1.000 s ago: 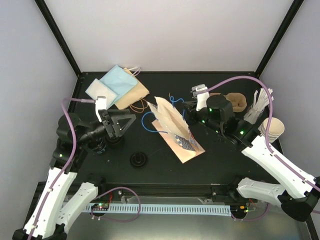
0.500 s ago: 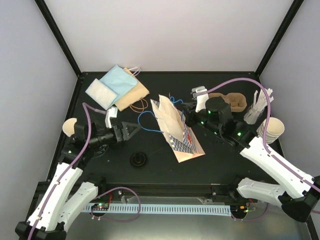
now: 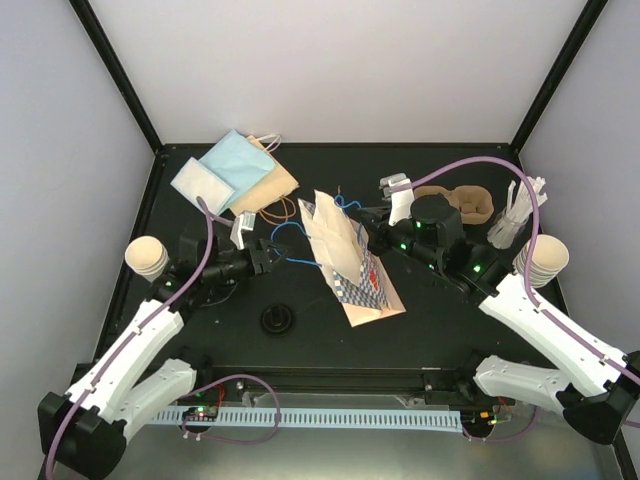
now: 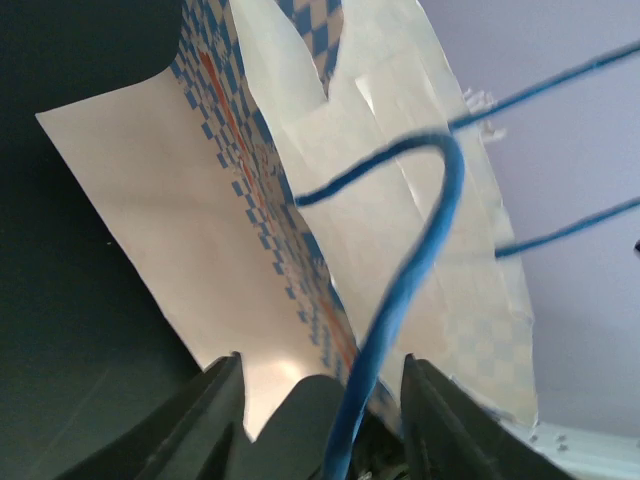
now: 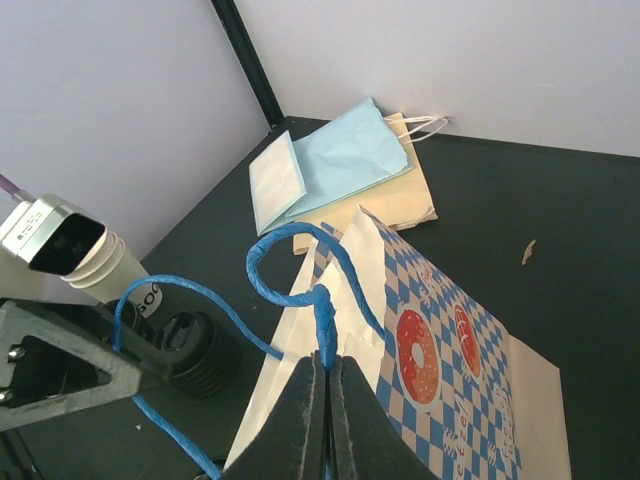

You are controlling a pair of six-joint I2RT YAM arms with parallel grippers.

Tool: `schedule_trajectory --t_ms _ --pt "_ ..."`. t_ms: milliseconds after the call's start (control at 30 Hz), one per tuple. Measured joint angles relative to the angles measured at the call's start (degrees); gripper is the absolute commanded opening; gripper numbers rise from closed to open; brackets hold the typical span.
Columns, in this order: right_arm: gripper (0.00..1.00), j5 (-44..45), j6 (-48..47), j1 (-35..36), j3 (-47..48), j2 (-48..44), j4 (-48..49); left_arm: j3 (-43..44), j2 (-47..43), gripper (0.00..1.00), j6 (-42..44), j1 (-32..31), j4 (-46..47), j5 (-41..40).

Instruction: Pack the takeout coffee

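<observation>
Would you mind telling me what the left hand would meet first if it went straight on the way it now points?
Most likely the blue cord handle looped between the left hand's fingers, then the blue-checked paper bag just behind it; depth is hard to judge.

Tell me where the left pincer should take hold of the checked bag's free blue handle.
Pinch the free blue handle on the arched part of its loop, coming side-on from the robot's left. The cord arches clear of the checked bag and runs between the open fingers of the left pincer; the right pincer holds the other handle.
</observation>
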Motion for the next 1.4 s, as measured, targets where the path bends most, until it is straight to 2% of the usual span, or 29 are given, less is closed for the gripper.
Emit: schedule_trajectory --t_ms 133,167,300,567,767,800,867,1000,1133,1333,1400 --pt "0.03 0.0 0.0 0.0 0.0 0.0 0.0 -0.5 1.4 0.05 0.3 -0.1 3.2 -1.7" --pt "0.03 0.1 0.0 0.0 0.0 0.0 -0.1 -0.5 1.9 0.02 1.2 -0.1 3.9 -2.2" --pt "0.03 1.5 0.0 0.0 0.0 0.0 -1.0 3.4 6.6 0.01 5.4 -0.1 2.4 -4.0" --pt "0.06 12.2 0.0 0.0 2.6 -0.4 -7.5 28.3 14.3 0.02 17.5 -0.1 -11.4 -5.3" --pt "0.07 15.7 0.0 -0.1 2.7 -2.4 -12.0 37.5 15.1 0.02 20.3 -0.1 -14.7 -1.4" --pt "0.1 15.7 0.0 -0.1 2.6 -2.7 -12.4 38.6 15.7 0.02 20.5 -0.1 -15.1 -0.6" --pt "0.22 15.2 -0.2 -0.1 1.8 -3.4 -12.9 40.5 17.1 0.02 20.9 -0.1 -15.7 0.7" --pt "0.34 11.8 -1.2 -0.2 -1.3 -5.4 -14.3 41.6 20.1 0.02 21.2 -0.2 -16.9 4.2" --pt "0.5 7.3 -3.3 -0.2 -3.1 -7.4 -15.3 41.6 22.8 0.01 21.8 -0.8 -18.4 6.0" --pt "0.59 2.4 -7.2 -0.2 -2.8 -10.8 -16.1 41.8 23.9 0.02 23.9 -2.0 -19.3 7.5" --pt "0.65 1.7 -8.3 -0.2 -1.7 -11.1 -16.8 42.4 24.6 0.02 24.6 -2.3 -19.9 7.7"
